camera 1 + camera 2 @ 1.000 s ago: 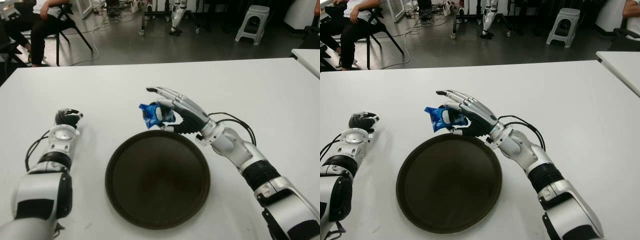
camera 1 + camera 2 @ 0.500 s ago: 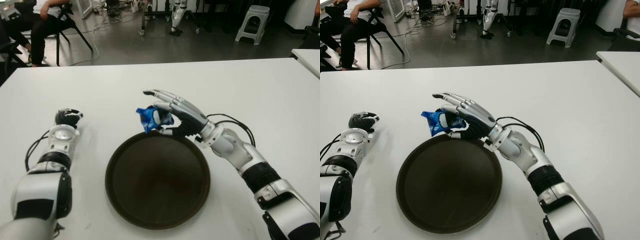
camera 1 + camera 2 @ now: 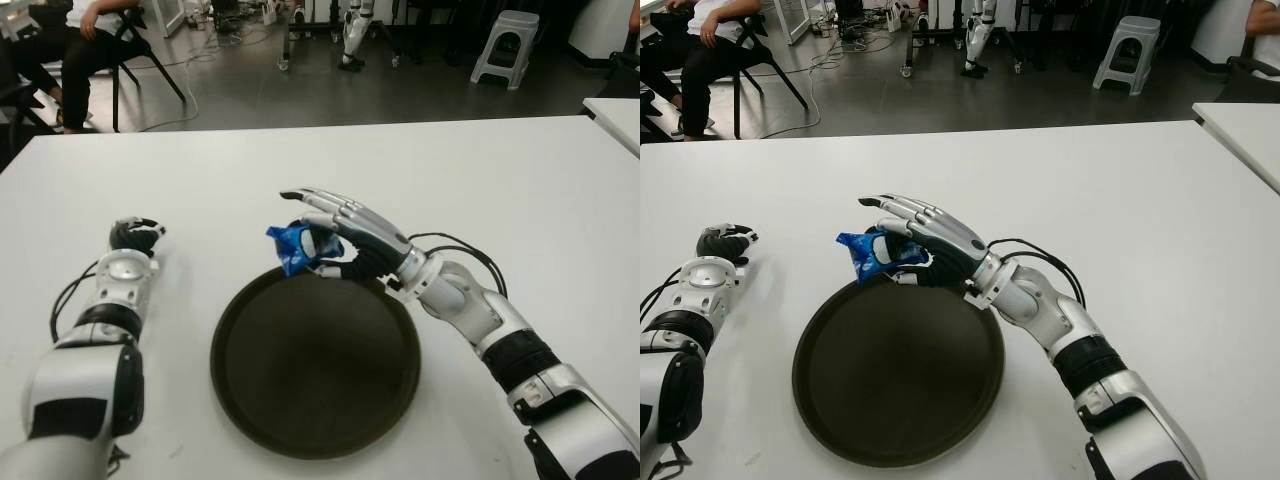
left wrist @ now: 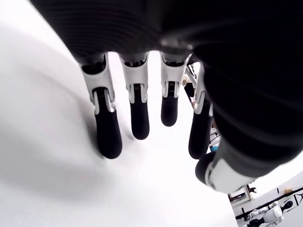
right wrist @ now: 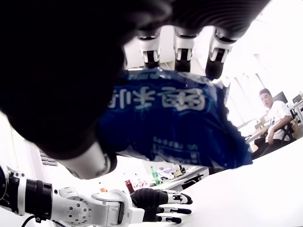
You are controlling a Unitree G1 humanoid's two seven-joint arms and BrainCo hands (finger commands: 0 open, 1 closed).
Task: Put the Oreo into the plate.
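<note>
Right wrist view | right hand (image 3: 345, 238) fingers clamped on crinkly blue Oreo (image 3: 293, 246) | round dark plate (image 3: 315, 362) | left hand (image 3: 135, 235) fingers apart

Right hand (image 3: 325, 240) — Oreo (image 3: 292, 245) — lower, leftward

Below the right hand (image 3: 340, 235), the plate (image 3: 314, 360) seems unobstructed, with bare table (image 3: 520, 190) around.
</note>
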